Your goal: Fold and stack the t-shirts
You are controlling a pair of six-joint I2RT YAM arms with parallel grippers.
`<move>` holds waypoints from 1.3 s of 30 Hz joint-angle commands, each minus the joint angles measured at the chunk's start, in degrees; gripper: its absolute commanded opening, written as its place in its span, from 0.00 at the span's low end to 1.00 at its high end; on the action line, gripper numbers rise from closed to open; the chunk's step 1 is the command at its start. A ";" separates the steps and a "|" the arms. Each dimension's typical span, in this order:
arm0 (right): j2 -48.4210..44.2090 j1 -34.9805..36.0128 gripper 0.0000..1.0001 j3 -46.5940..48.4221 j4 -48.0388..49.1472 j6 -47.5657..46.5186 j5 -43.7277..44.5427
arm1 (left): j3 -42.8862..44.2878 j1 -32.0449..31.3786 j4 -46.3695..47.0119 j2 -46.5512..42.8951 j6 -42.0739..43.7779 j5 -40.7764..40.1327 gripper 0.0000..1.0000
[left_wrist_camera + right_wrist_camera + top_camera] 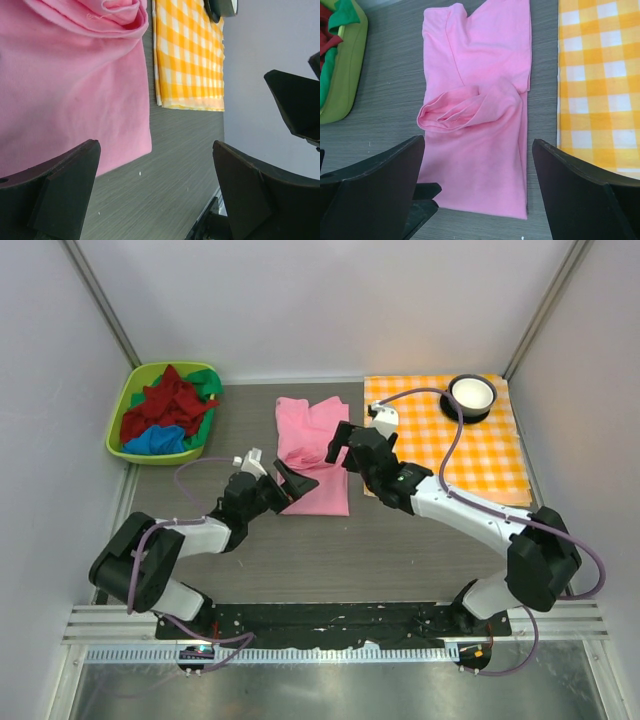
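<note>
- Hovering low over the pink t-shirt [312,455], the left gripper [154,145] and right gripper [477,141] each had fingers spread wide, nothing between them.
- Left gripper: the shirt's corner lay beneath one finger and part of the gap, with bare table [170,195] under the rest of the gap and the other finger.
- Right gripper: directly above the shirt, with a rolled-up fold of pink cloth just ahead of the gap (neither finger touched it).
- Shirt lay partly folded on the table, with a narrow strip of table between it and the orange-and-white checked cloth [490,450] to the right gripper's right.
- Dark red t-shirt [165,400], green t-shirt [205,380] and blue t-shirt [155,440] were heaped in a green tray [118,425], well off to the left gripper's left.
- White bowl [471,394] sat on the checked cloth, beyond the right gripper.
</note>
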 commanded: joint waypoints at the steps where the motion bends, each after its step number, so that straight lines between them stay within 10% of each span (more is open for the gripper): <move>1: -1.22 -0.02 0.95 1.04 -0.54 -2.25 -0.14 | -1.57 -0.20 12.34 4.55 0.78 0.28 1.00; 24: 27.08 -1.95 0.95 30.56 -8.01 6.36 -24.12 | -0.60 -0.20 -14.10 4.21 6.14 -9.56 1.00; 39: 27.52 -2.22 0.96 24.95 -8.55 15.94 -34.94 | -1.66 -0.20 -11.38 6.66 5.17 -9.65 1.00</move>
